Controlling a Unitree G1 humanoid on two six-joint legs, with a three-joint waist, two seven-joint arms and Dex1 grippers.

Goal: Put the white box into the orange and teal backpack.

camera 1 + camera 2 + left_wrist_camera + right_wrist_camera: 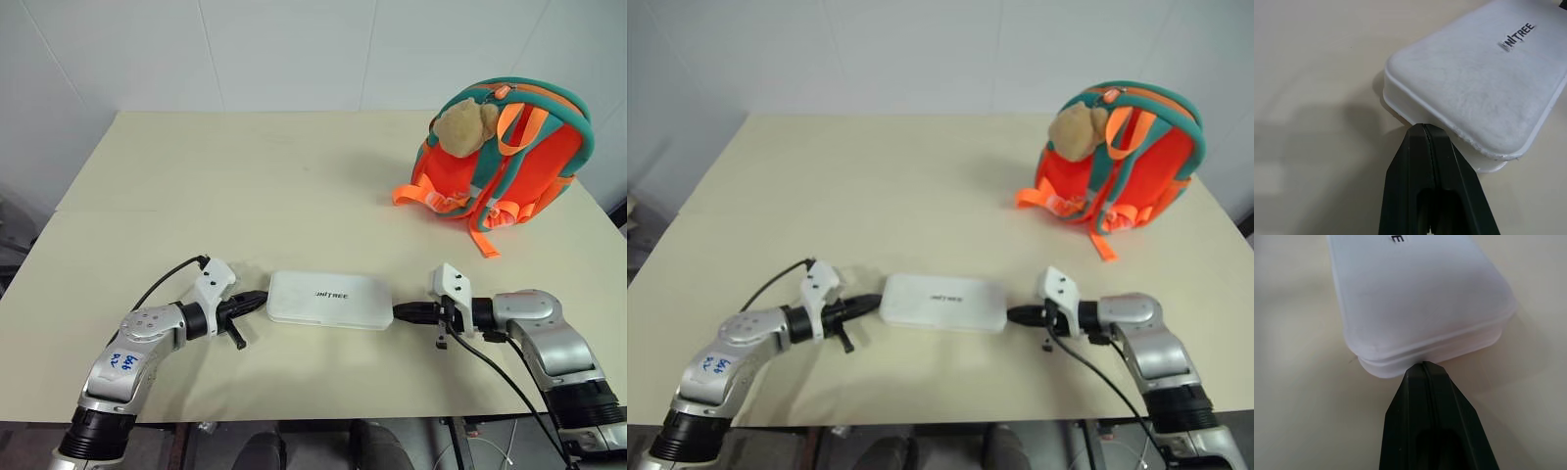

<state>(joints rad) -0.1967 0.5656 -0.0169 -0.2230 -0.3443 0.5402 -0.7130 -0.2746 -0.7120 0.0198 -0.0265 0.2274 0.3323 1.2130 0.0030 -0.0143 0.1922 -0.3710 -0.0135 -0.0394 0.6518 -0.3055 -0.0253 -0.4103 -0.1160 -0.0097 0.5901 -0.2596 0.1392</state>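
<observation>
Table point(245, 176) lies bare beyond box point(329, 299) except for backpack, closed grippers point(257, 301).

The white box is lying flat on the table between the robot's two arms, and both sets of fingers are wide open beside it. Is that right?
Not quite. The white box does lie flat on the table between the two arms, but the fingers are shut, not wide open. The left wrist view shows the left fingers pressed together at one end of the box, and the right wrist view shows the right fingers closed at the other end.

Left gripper point(257, 300), right gripper point(404, 312): jaws closed, tips pointing inward.
</observation>
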